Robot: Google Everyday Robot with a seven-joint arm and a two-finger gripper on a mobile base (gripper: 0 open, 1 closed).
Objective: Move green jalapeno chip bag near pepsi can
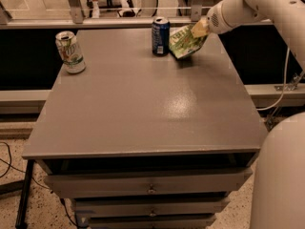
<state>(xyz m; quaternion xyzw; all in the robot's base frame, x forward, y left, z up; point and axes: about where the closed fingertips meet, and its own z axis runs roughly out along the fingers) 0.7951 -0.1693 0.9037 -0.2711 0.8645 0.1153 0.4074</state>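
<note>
At the far edge of the grey table (pixel 143 109), towards its right corner as I stand looking, the gripper (pixel 200 28) is opening to let go of the upper right end of the green jalapeno chip bag (pixel 186 42); the bag is tilted, its high end at the fingers and its low end sloping down and left towards the tabletop; a dark shadow lies on the surface right beneath it, and I cannot tell whether the lowest corner touches the table or sits just above it. Just beside the bag, on its left, the pepsi can (pixel 160 36) stands upright, dark blue with a silver top; the gap between can and bag is very slight, and I cannot say whether they touch. The white robot arm (pixel 248 6) reaches in from the upper right, its thick rounded wrist ending at the gripper. Well apart from all this, near the far left corner of the table, a white-and-green soda can (pixel 70 51) stands upright. Below the tabletop a stack of drawers (pixel 150 182) faces me, each with a small knob; the robot's pale rounded body (pixel 281 175) fills the lower right; a thin cable (pixel 282 87) loops down behind it by the right-hand ledge.
</note>
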